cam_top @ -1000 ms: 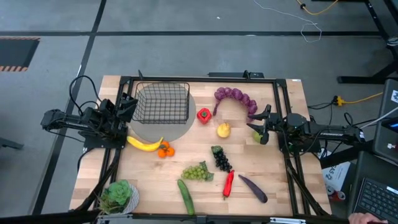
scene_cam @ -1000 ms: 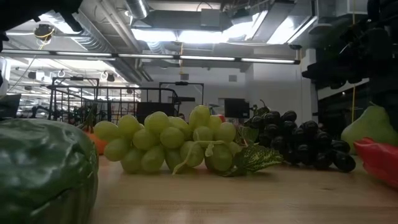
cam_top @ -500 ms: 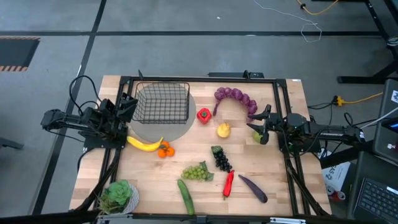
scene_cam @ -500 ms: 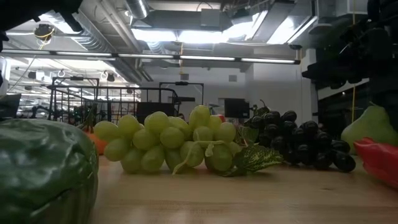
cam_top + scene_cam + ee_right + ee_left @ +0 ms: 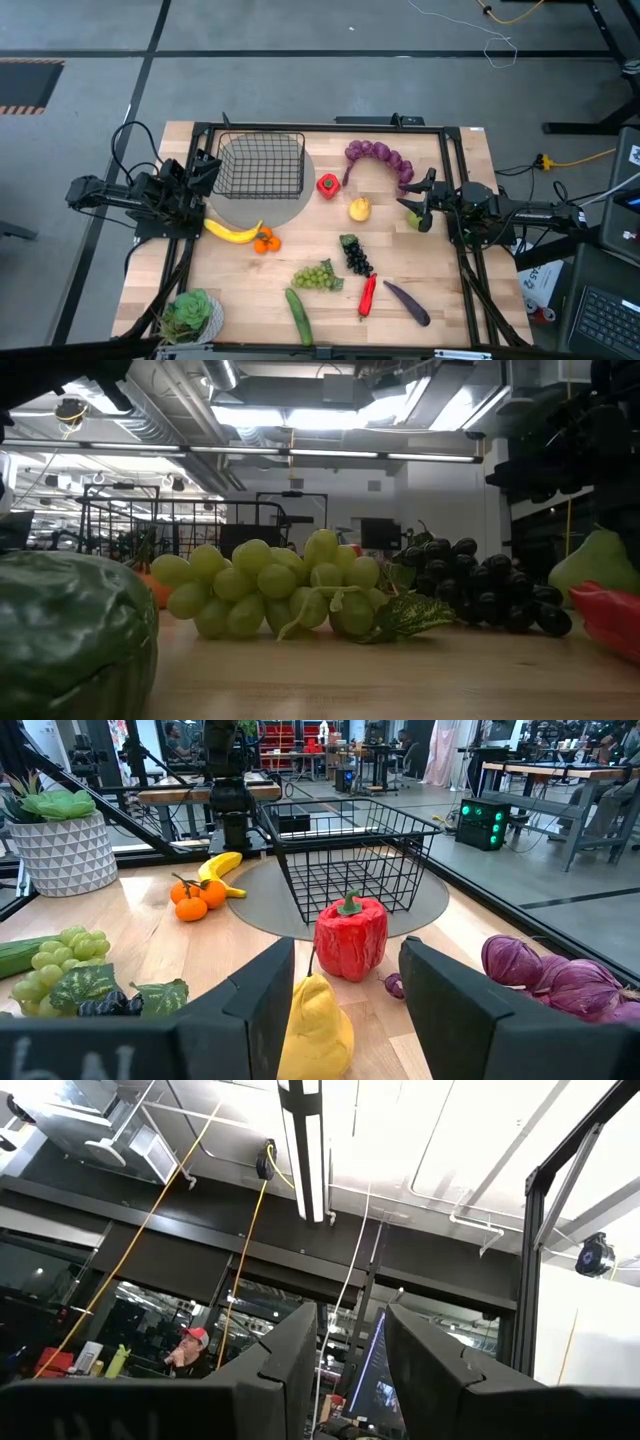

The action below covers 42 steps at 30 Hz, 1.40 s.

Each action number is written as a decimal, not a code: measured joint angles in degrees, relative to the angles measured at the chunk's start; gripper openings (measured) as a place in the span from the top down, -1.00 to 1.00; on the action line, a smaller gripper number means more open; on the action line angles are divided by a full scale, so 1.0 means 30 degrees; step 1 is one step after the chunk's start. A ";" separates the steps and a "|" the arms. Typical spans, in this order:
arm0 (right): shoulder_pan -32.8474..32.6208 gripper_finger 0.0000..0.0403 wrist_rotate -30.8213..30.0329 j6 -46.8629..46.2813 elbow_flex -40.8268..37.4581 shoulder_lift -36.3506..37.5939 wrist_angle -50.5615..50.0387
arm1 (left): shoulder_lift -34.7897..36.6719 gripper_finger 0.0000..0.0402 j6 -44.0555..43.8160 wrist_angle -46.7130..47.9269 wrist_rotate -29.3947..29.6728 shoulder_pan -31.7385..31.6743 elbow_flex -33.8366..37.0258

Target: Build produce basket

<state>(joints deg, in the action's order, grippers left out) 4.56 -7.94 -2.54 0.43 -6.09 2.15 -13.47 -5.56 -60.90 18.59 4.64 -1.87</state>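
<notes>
The black wire basket stands on a grey round mat at the far left; it also shows in the right wrist view. Produce lies loose on the table: banana, orange, red pepper, yellow fruit, purple bunch, green grapes, dark grapes, cucumber, chili, eggplant. My left gripper is open and empty beside the basket's left side, tipped upward toward the ceiling. My right gripper is open and empty at the table's right, facing the yellow fruit and pepper.
A green fruit lies right by my right gripper. A potted plant stands at the near left corner. A black frame runs around the table's edges. The low view looks past the green grapes and dark grapes.
</notes>
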 joint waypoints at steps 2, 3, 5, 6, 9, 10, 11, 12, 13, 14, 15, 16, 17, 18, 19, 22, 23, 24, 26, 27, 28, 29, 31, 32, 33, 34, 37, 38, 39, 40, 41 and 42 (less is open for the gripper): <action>0.0000 0.09 -0.0002 -0.0002 0.0000 0.0000 0.0002 | 0.0000 0.43 0.0000 0.0000 -0.0002 -0.0003 0.0001; 0.0001 0.09 -0.0002 0.0005 -0.0007 0.0000 0.0002 | 0.0000 0.43 0.0000 0.0000 -0.0003 0.0000 0.0000; 0.0007 0.09 0.0005 0.0003 -0.0003 -0.0005 0.0002 | 0.0000 0.43 0.0000 0.0000 -0.0003 -0.0002 -0.0003; 0.0004 0.09 -0.0002 -0.0002 -0.0001 0.0000 0.0002 | 0.0000 0.43 0.0000 0.0000 -0.0003 0.0000 -0.0003; 0.0007 0.09 -0.0002 -0.0002 -0.0005 0.0000 0.0000 | 0.0000 0.43 0.0000 0.0000 0.0001 -0.0006 -0.0007; 0.0003 0.09 -0.0001 -0.0002 -0.0003 0.0000 -0.0004 | 0.0000 0.43 0.0000 0.0000 -0.0007 0.0000 -0.0003; 0.0001 0.09 0.0005 -0.0002 0.0000 0.0000 0.0002 | 0.0000 0.43 0.0000 0.0000 -0.0005 -0.0006 -0.0007; 0.0007 0.09 0.0005 -0.0002 -0.0007 -0.0007 -0.0005 | 0.0000 0.43 0.0000 0.0000 -0.0007 0.0001 -0.0001; 0.0003 0.09 0.0001 -0.0002 -0.0004 -0.0003 0.0001 | 0.0000 0.43 0.0000 0.0000 0.0001 -0.0002 -0.0003; 0.0002 0.09 0.0003 0.0000 -0.0002 0.0000 0.0002 | 0.0000 0.43 0.0003 0.0000 0.0000 -0.0002 -0.0006; 0.0006 0.09 0.0002 -0.0002 -0.0007 -0.0006 0.0002 | 0.0000 0.43 0.0000 0.0000 -0.0007 -0.0006 -0.0006; 0.0006 0.09 0.0002 0.0002 -0.0006 -0.0002 0.0001 | 0.0000 0.43 0.0000 0.0000 0.0000 -0.0005 0.0001; 0.0006 0.09 0.0003 0.0004 -0.0006 -0.0001 0.0002 | 0.0000 0.43 0.0000 0.0000 -0.0001 0.0001 -0.0001; 0.0004 0.09 0.0004 -0.0002 -0.0007 -0.0003 -0.0002 | 0.0000 0.43 0.0000 0.0000 -0.0001 -0.0001 -0.0004; 0.0000 0.09 -0.0002 -0.0002 -0.0007 0.0000 0.0002 | 0.0000 0.43 0.0000 0.0000 -0.0005 -0.0004 -0.0004; 0.0002 0.09 -0.0002 -0.0002 -0.0002 -0.0002 0.0002 | 0.0000 0.43 0.0000 0.0000 -0.0001 -0.0004 -0.0005; 0.0000 0.09 -0.0002 -0.0002 -0.0005 0.0000 0.0002 | 0.0000 0.43 0.0000 0.0000 -0.0007 -0.0003 -0.0007; 0.0004 0.09 0.0002 -0.0002 -0.0007 0.0000 0.0002 | 0.0000 0.43 0.0000 0.0000 -0.0007 -0.0001 -0.0007; 0.0007 0.09 0.0000 -0.0002 -0.0007 -0.0002 -0.0003 | 0.0000 0.43 0.0000 0.0000 -0.0007 0.0000 0.0000; 0.0000 0.09 -0.0002 -0.0002 -0.0007 0.0000 0.0002 | 0.0000 0.43 0.0000 0.0000 0.0000 -0.0003 0.0000; 0.0000 0.09 -0.0002 -0.0002 -0.0007 0.0000 -0.0005 | 0.0000 0.43 0.0000 0.0000 -0.0003 -0.0002 -0.0003; 0.0007 0.09 -0.0002 -0.0002 -0.0007 0.0000 0.0002 | 0.0000 0.43 0.0000 0.0000 0.0001 0.0001 -0.0006; 0.0000 0.09 -0.0002 0.0002 -0.0005 0.0000 0.0002 | 0.0000 0.43 0.0000 0.0000 -0.0003 0.0001 -0.0002; 0.0000 0.09 0.0001 -0.0002 -0.0004 -0.0004 0.0002 | 0.0000 0.43 0.0000 0.0000 -0.0005 -0.0006 0.0000; 0.0003 0.09 -0.0002 -0.0002 0.0000 0.0000 0.0002 | 0.0000 0.43 0.0000 0.0000 -0.0001 -0.0004 -0.0005; 0.0002 0.09 0.0005 0.0000 -0.0007 0.0000 0.0002 | 0.0000 0.43 0.0000 0.0000 -0.0004 -0.0001 -0.0004; 0.0007 0.09 -0.0002 -0.0002 0.0000 -0.0001 0.0009 | 0.0000 0.43 0.0000 0.0000 -0.0003 0.0001 -0.0007; 0.0005 0.09 -0.0002 -0.0043 -0.0007 -0.0002 0.0025 | 0.0000 0.43 0.0000 0.0000 -0.0001 0.0001 -0.0004; 0.0007 0.09 -0.0002 -0.0078 -0.0002 -0.0007 0.0109 | 0.0000 0.43 0.0000 0.0000 -0.0005 0.0001 -0.0007; 0.0001 0.09 -0.0002 -0.0156 -0.0007 -0.0003 0.0208 | 0.0000 0.43 0.0000 0.0000 -0.0003 -0.0006 -0.0003; 0.0002 0.09 -0.0002 -0.0323 -0.0004 0.0007 0.0248 | 0.0000 0.43 0.0000 0.0000 -0.0006 -0.0006 -0.0006; 0.0007 0.09 -0.0002 -0.0533 -0.0007 0.0007 0.0238 | 0.0000 0.43 0.0001 0.0000 -0.0007 0.0001 -0.0006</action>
<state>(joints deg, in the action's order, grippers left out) 4.58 -7.94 -4.14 0.40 -6.07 2.86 -13.47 -5.56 -60.90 18.57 4.64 -1.89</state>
